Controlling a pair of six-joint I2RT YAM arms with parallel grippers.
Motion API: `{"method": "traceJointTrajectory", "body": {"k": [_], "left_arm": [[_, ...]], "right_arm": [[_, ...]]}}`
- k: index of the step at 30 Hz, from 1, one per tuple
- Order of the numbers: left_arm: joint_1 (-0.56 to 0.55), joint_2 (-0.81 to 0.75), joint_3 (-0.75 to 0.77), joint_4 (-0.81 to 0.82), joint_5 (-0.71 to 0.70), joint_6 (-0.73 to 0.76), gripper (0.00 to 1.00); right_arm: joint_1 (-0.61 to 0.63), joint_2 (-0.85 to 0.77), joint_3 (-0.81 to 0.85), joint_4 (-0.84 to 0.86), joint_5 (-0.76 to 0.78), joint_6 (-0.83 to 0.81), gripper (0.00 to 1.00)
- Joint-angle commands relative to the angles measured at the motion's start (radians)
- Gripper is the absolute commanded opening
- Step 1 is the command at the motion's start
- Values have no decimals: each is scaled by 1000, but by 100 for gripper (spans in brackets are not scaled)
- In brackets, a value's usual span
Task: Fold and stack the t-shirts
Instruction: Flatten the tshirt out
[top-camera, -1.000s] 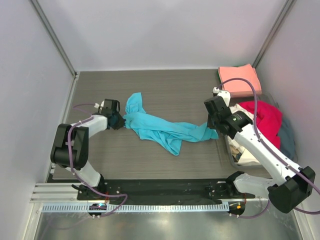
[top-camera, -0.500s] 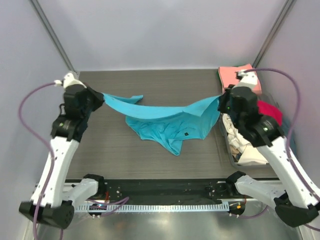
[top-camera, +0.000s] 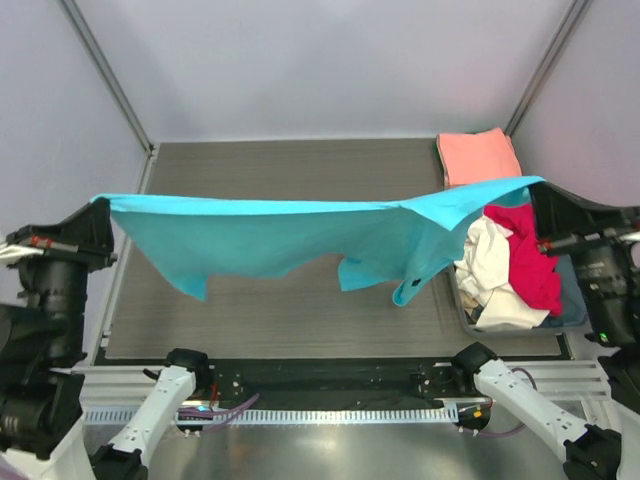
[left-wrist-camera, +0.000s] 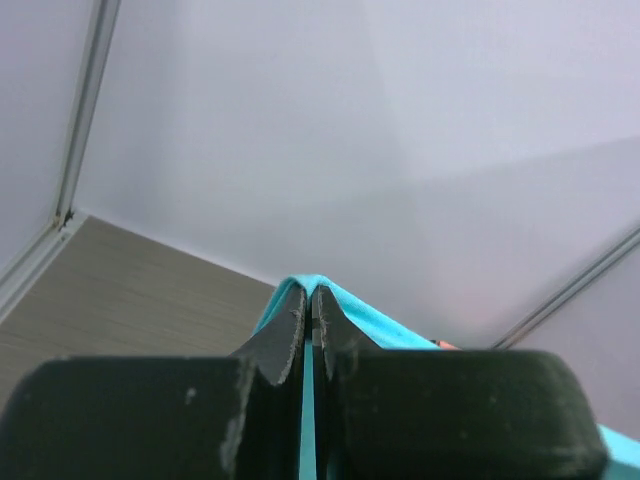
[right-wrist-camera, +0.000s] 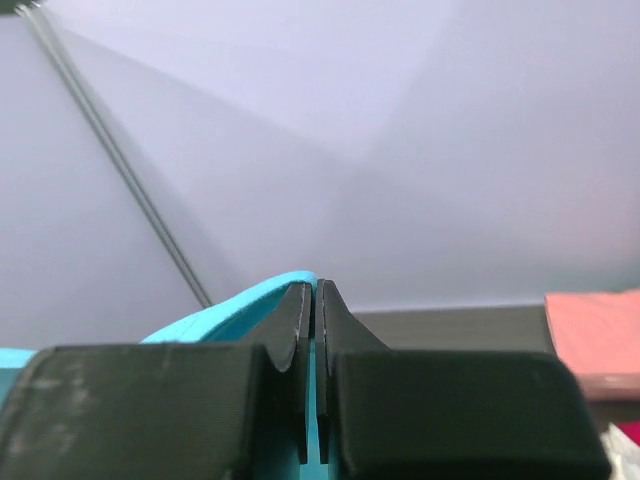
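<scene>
At the left edge of the grey wood-grain bench (top-camera: 300, 170), the left gripper (top-camera: 100, 204) is clenched on one corner of the soft turquoise cotton t-shirt (top-camera: 280, 235); the wrist view shows cloth pinched between its black fingers (left-wrist-camera: 290, 335). The shirt hangs stretched across, lifted above the bench. At the right edge, the right gripper (top-camera: 535, 188) is clamped on the opposite corner. Below it lies a heap with a crumpled cream t-shirt (top-camera: 490, 265) and a red t-shirt (top-camera: 528, 255). A folded salmon-pink t-shirt (top-camera: 478, 157) sits in the far right corner.
</scene>
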Motion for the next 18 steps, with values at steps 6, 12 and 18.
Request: {"method": "traceJointTrajectory", "body": {"k": [6,12,18], "left_arm": [[0,0,91,-17,15,128,1],[2,236,255,-124,-82,168,0],[15,533,173,-142,-128,188,0]], "right_arm": [[-9,26,147,85,-121,-84,1],[-9,299,374,39,30,-161,1],[-20,770,390,13,161,-117,1]]}}
